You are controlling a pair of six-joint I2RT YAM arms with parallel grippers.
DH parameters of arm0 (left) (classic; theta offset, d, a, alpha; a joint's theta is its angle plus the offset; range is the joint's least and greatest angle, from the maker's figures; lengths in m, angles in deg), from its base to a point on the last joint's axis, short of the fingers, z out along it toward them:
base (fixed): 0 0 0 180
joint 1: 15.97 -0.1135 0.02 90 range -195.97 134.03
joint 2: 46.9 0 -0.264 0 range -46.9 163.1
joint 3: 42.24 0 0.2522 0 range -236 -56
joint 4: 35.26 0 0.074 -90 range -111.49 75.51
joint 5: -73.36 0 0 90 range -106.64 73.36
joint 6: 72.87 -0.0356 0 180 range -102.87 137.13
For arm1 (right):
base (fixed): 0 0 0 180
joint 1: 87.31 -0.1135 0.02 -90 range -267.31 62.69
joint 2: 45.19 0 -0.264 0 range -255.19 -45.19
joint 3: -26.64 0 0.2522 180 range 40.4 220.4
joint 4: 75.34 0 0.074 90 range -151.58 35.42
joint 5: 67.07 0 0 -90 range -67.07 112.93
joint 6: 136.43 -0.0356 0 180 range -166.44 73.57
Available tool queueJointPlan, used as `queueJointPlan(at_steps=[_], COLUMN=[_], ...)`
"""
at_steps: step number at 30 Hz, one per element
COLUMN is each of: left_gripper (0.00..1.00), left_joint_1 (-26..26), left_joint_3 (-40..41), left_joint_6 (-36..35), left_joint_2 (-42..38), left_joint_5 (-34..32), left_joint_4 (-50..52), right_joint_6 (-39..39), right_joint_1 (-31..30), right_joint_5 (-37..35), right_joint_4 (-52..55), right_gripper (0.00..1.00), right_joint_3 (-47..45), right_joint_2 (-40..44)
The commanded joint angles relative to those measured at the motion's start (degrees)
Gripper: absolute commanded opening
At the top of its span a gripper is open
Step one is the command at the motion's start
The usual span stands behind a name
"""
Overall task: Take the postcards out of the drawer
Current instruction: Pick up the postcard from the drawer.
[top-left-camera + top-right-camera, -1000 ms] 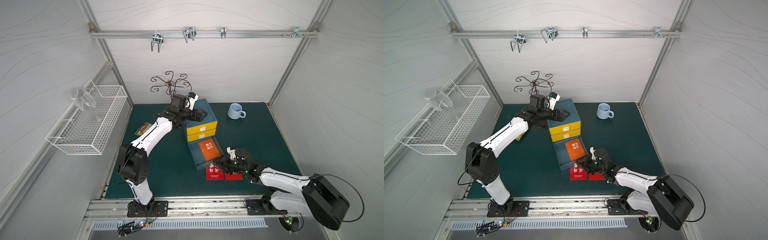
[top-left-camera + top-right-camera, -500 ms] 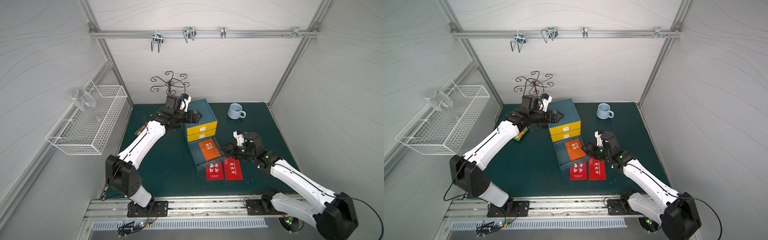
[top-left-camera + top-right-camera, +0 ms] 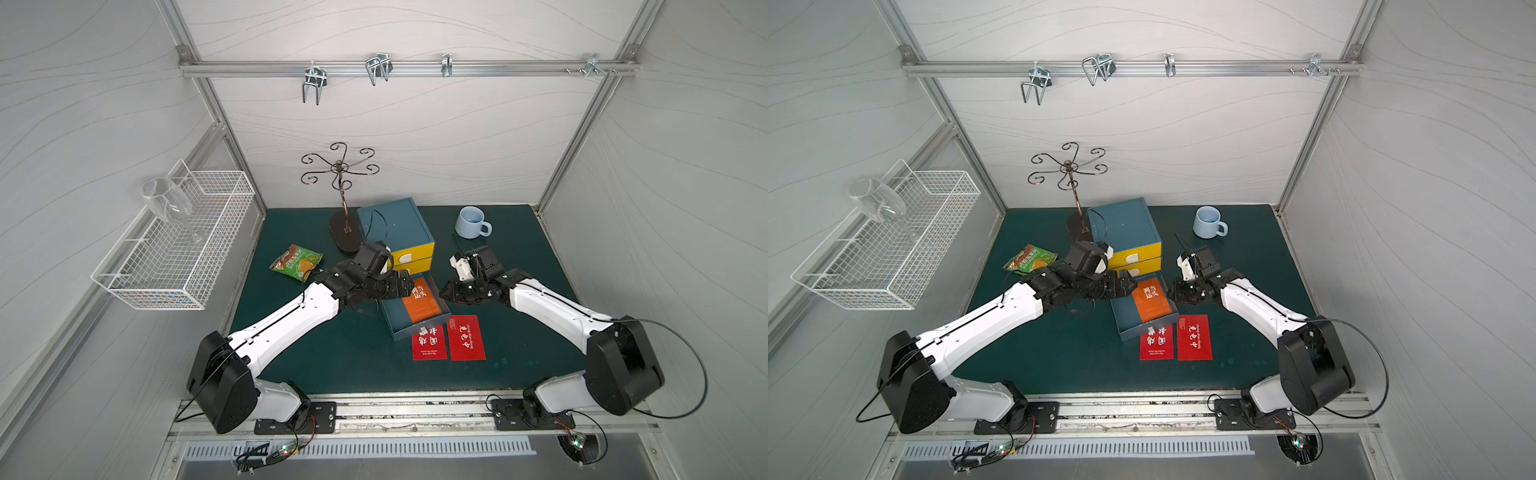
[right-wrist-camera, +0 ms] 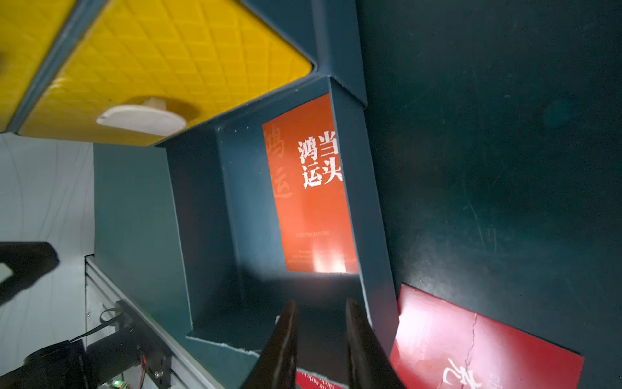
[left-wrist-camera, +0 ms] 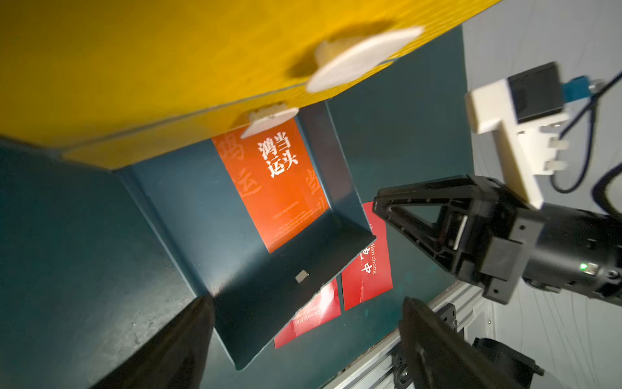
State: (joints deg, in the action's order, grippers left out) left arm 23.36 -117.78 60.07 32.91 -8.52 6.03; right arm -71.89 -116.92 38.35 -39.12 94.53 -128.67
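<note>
Your left gripper (image 3: pixel 406 288) hangs over the back of the open drawer (image 3: pixel 395 320), its fingers (image 5: pixel 181 350) spread wide and holding nothing. Your right gripper (image 4: pixel 321 303) sits just beside the drawer's right wall, its fingers drawn close with only a narrow gap between them, and that gap is empty.

Between the two tools lies the orange postcard (image 5: pixel 276 188), flat on the drawer floor against the right wall. It is a thin, smooth rectangle with four bold white Chinese characters near its far end and small pale print lower down. The two red postcards (image 3: pixel 449 341) are already out, lying side by side on the mat (image 3: pixel 332 357) in front of the drawer. The left one is partly tucked under the drawer front, and the right one shows a fine crease across its glossy face in the right wrist view.

The drawer is a matte teal box with straight thin walls. Above it, the cabinet (image 3: pixel 395 224) carries yellow fronts quilted in a diamond pattern, each with a flat white round knob (image 4: pixel 141 119).

A second ago your right gripper was down on the red cards and your left was up at the cabinet top; both have since come to the drawer.
</note>
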Motion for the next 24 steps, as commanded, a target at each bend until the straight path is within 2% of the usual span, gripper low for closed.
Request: queueJointPlan(at_steps=[1, 13, 24], left_gripper=[0.92, 0.92, 0.92], left_joint_1=[0.85, 4.5, 6.1], left_joint_3=[1.48, 1.66, -0.22], left_joint_6=[7.42, 15.96, 19.09], left_joint_2=[1.15, 8.87, 13.82], left_joint_5=[-1.6, -4.06, -5.96], left_joint_4=[-6.37, -10.37, -11.52], right_joint_6=[3.53, 4.88, 5.43], right_joint_1=[-0.06, -1.65, -2.65], right_joint_5=[-1.31, -3.02, -5.88], right_joint_4=[0.37, -1.1, -1.08], right_gripper=[0.27, 0.23, 0.2], right_joint_3=[1.48, 2.74, 2.54], right_joint_2=[-1.93, -5.7, -6.87])
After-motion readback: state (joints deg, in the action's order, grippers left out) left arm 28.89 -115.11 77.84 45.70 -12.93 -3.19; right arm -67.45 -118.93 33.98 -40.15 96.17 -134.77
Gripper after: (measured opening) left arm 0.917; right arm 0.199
